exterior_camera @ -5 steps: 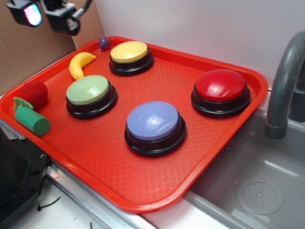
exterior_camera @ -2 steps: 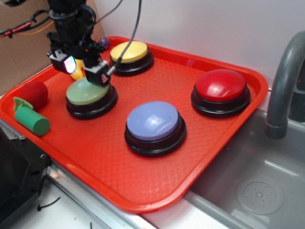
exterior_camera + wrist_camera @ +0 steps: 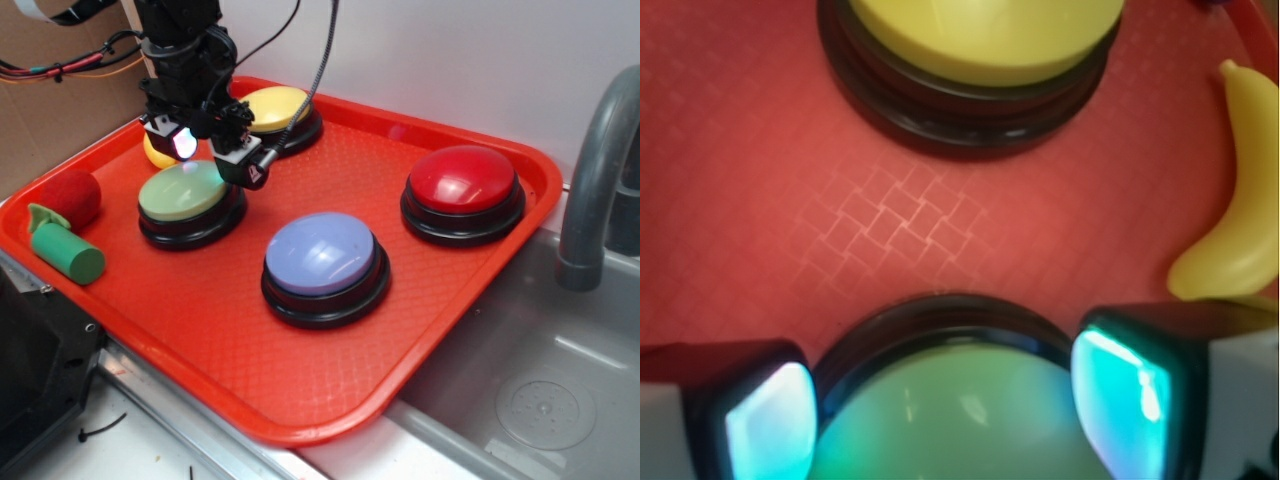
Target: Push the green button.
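Wrist view first: the closest thing is the green button [image 3: 952,420], its pale sage dome filling the bottom middle, glossy with a black ring round it. A glowing finger pad [image 3: 1118,385] sits on each side, so the gripper [image 3: 945,400] is spread wide with nothing in its grasp, straddling the dome. I can't tell from either view whether anything is actually touching the top yet, so I'd call the press not confirmed; lined up, push still to do or just starting.

Further out is bare red tray [image 3: 760,180] with a woven crosshatch texture, then the smooth plastic toy banana [image 3: 1230,230] at the right edge, and at the far end the yellow button [image 3: 980,40], same domed shape on a black base.

Exterior view, near to far: steel sink [image 3: 520,390], blue button [image 3: 322,255], green toy cylinder [image 3: 66,252] and fuzzy-looking red ball [image 3: 70,195] on the left, red button [image 3: 463,180], and the gripper [image 3: 210,150] just over the back edge of the green button [image 3: 180,192].
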Action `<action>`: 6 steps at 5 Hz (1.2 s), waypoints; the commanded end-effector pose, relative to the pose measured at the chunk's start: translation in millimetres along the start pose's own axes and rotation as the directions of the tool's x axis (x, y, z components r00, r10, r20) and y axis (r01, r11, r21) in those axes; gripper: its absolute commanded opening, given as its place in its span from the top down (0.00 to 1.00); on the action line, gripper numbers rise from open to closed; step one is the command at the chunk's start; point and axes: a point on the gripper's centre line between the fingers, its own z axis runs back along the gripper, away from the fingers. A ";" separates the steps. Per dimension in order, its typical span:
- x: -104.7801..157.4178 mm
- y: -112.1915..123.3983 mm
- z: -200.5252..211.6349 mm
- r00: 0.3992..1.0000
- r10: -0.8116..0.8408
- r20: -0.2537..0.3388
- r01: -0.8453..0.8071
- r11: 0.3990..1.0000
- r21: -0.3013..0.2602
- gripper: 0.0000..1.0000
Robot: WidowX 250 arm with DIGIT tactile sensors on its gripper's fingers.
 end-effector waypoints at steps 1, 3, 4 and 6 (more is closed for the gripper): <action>1.2 9.1 45.7 0.999 -0.014 -0.053 0.013 1.000 -0.012 0.00; -1.4 18.2 72.8 0.999 0.011 -0.041 -0.011 1.000 0.004 0.00; -3.2 20.6 81.9 0.999 0.007 -0.045 -0.006 1.000 0.007 0.00; -8.2 24.2 98.4 1.000 0.012 -0.025 -0.012 1.000 -0.002 0.00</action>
